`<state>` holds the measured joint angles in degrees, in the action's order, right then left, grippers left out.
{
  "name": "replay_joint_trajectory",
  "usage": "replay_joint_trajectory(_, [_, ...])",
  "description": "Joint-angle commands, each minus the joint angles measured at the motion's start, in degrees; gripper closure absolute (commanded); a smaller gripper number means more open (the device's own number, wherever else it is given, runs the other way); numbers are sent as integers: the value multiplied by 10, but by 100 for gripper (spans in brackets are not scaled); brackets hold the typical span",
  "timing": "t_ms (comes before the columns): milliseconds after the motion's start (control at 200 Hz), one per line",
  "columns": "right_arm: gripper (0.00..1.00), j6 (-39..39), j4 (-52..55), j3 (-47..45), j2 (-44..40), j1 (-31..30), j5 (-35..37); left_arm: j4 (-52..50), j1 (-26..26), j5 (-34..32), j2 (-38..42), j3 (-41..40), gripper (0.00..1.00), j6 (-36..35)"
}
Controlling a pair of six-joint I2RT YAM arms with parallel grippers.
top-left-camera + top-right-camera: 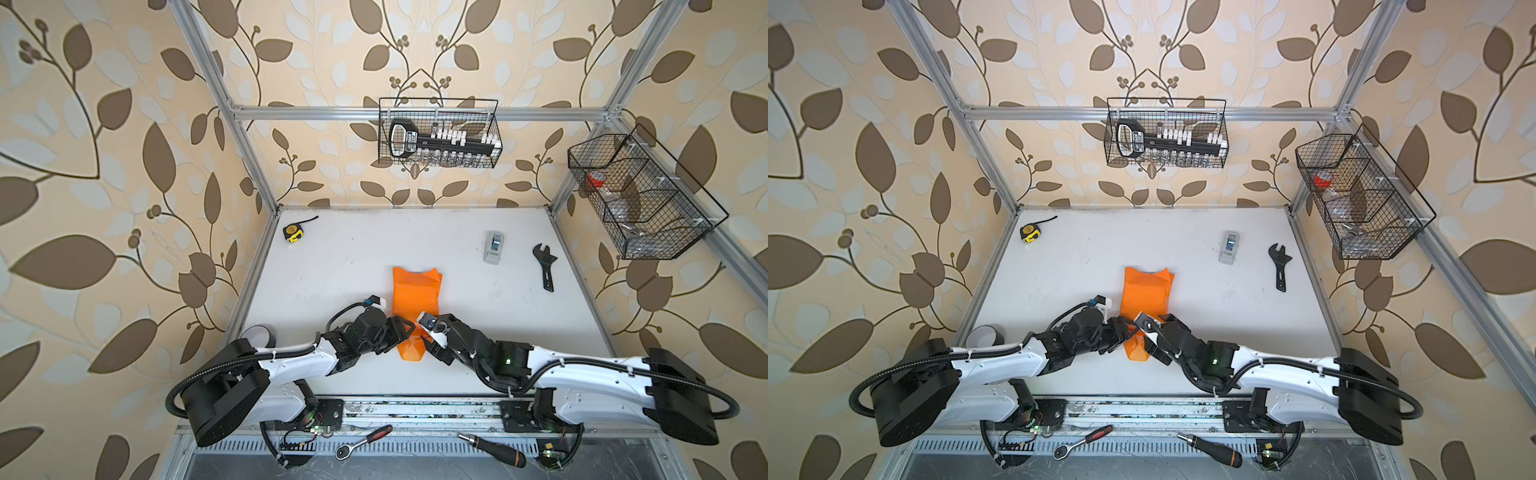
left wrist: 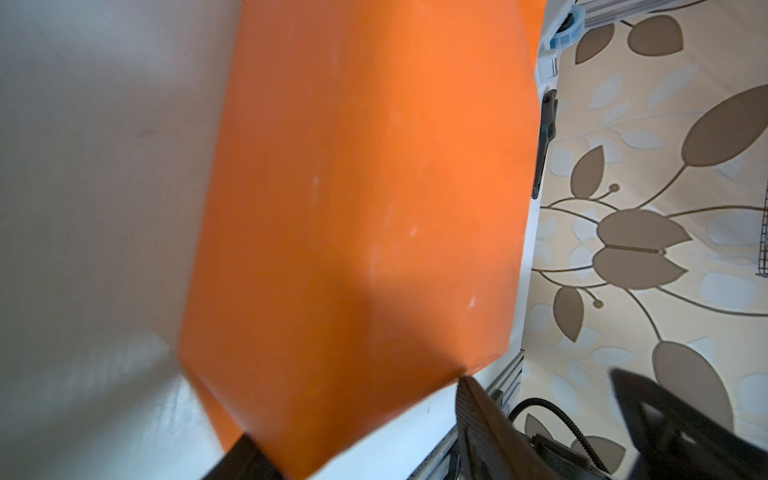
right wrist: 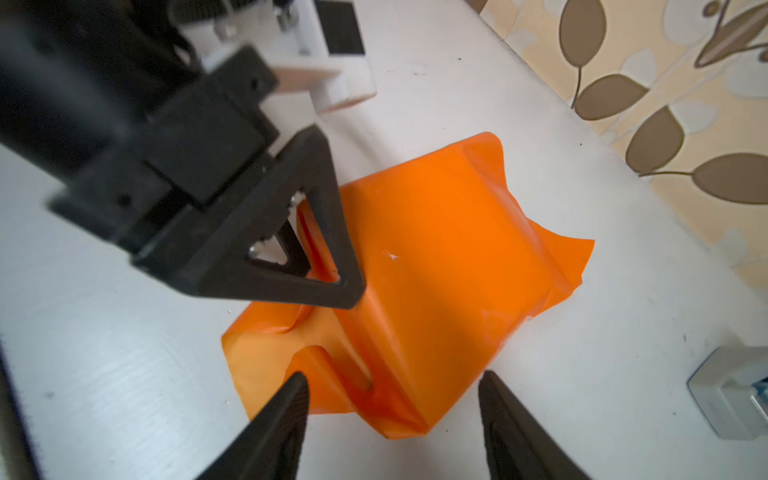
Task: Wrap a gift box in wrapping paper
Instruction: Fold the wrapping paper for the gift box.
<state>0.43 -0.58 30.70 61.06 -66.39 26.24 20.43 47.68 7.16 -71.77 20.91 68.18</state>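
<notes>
1. The wrapping paper point(image 1: 415, 291) is plain, bright orange and slightly glossy. It is folded into a long, blocky parcel with creased edges.
2. The parcel lies near the middle of the white table point(image 1: 332, 270). In both top views it runs lengthwise from the arms toward the far wall.
3. Its far end point(image 1: 1148, 276) is loose, with two corner flaps standing up a little. Its near end narrows into a flattened flap with tucked folds, seen clearly in the right wrist view point(image 3: 332, 374).
4. The gift box is not visible, as paper covers every side in view.
5. The orange surface carries no print, only a few pale scuffs point(image 2: 316, 183).
6. The left gripper point(image 2: 353, 411) pinches the parcel's near end. Paper fills the gap between its fingers, and one fingertip point(image 3: 351, 297) presses on a crease.
7. The right gripper point(image 3: 393, 375) hovers just over the same end with its fingers spread and nothing pinched between them.
8. The tool holder point(image 1: 440, 139) in the wire basket point(image 1: 384, 129) on the far wall has white lettering on its black handle, too small to read.
9. The yellow tape measure point(image 1: 292, 232) and the grey tape dispenser point(image 1: 493, 247) show no readable writing.
</notes>
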Motion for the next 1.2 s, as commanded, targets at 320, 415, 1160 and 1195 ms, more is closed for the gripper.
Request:
replay_joint_trajectory(320, [60, 450, 105, -27, -28, -60, -34, 42, 4, 1, -32, 20, 41, 3])
replay_joint_trajectory(415, [61, 487, 56, -48, -4, -61, -42, 39, 4, 1, -31, 20, 41, 3])
replay_joint_trajectory(1160, [56, 537, 0, 13, 184, -52, -60, 32, 4, 5, -38, 28, 41, -3])
replay_joint_trajectory(1195, [57, 538, 2, 13, 186, -50, -61, 32, 4, 4, -37, 28, 41, -3])
